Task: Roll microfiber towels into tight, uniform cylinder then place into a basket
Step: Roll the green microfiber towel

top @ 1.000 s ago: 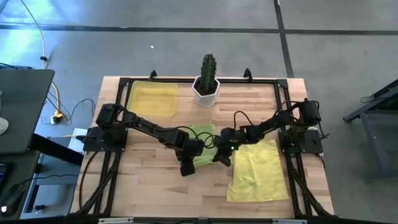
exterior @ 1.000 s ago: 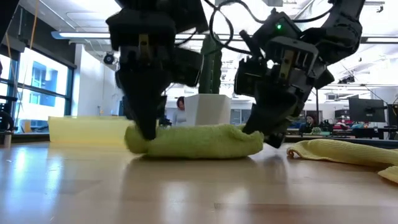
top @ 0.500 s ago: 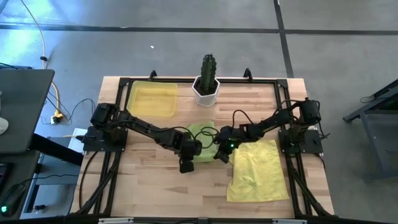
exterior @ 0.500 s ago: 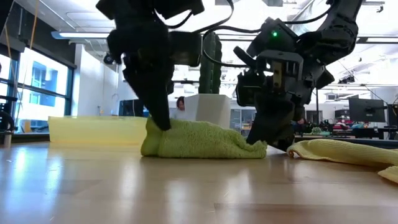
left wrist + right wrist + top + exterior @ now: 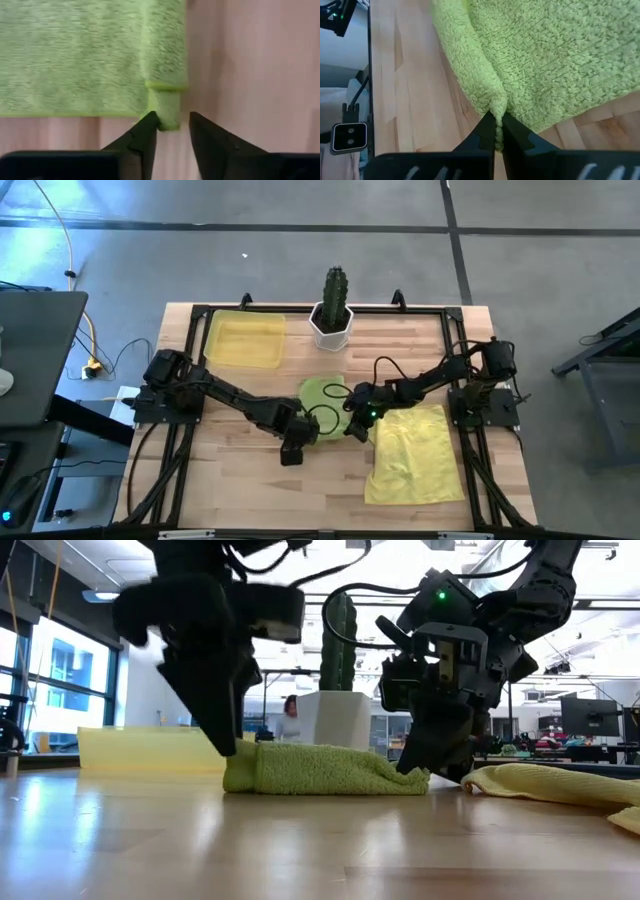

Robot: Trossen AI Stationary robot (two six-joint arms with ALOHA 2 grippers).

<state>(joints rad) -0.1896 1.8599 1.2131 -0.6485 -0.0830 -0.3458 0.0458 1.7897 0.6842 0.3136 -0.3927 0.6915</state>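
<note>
The green towel sits mid-counter as a loose, squashed fold, nowhere near a tight cylinder yet. The right end effector is clamped on a pinch of its edge. The left end effector has its fingers parted around a small corner tab, not closed on it as far as I can tell.

Biggest risk from here, I'd say: only one side is really held, so if the right arm pulls or rolls, the terry will drag and twist, and you get a lopsided cone. That corner tab looks like it could slip out between the left fingers too. The fluffy looped pile is soft and springy, so a loose roll would probably relax open.

The yellow towel lies rumpled just beside the right arm and could get snagged. The basket, translucent yellow plastic with a low rim, is at the far-left corner, near the cactus pot.
</note>
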